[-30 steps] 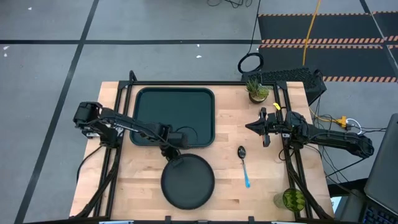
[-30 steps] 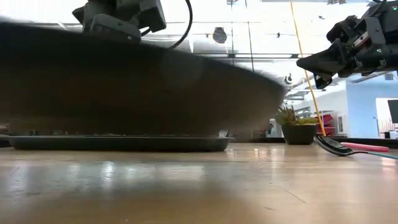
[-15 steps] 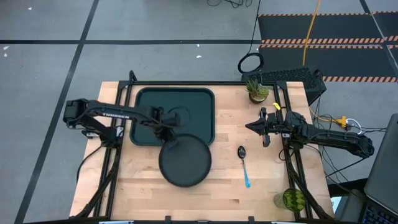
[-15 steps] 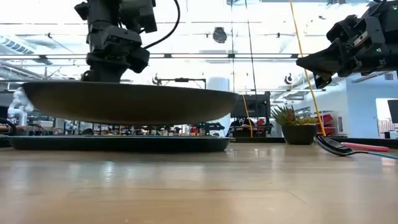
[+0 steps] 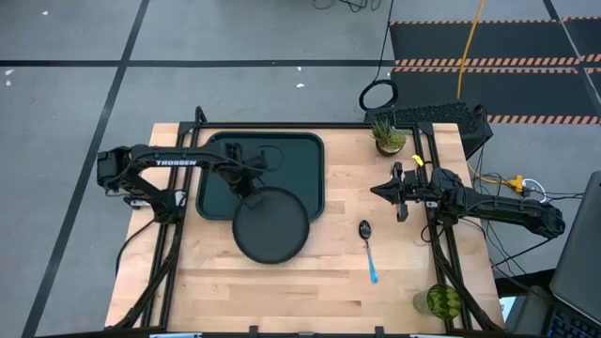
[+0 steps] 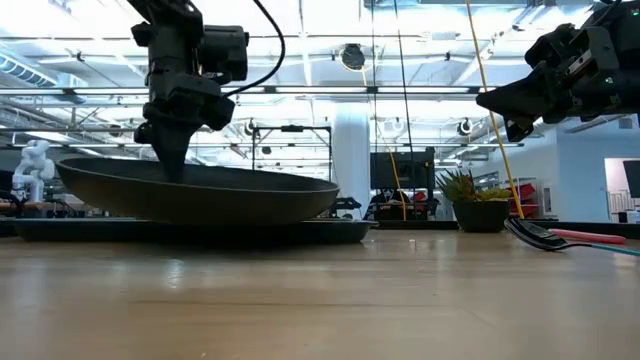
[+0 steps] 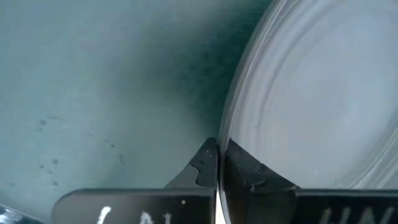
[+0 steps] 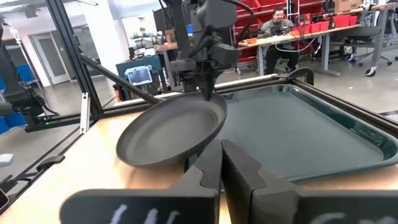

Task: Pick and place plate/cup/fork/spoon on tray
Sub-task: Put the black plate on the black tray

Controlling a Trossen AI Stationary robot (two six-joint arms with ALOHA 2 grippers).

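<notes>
One tray (image 5: 302,160) lay below the left gripper (image 5: 246,185), which gripped the rim of the single plate (image 5: 270,225), held tilted, half over the desk (image 5: 347,291). A slipping rim pinch could drop it off the tray's lip. The right gripper (image 5: 395,193) waited clenched above one spoon (image 5: 368,249); one cup (image 5: 443,300) stood well beyond.

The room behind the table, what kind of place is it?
Probably a robotics lab or workshop: two robot arms at a wooden table, red storage bins on benches behind, and a person seated at a workbench under bright ceiling lights.
</notes>
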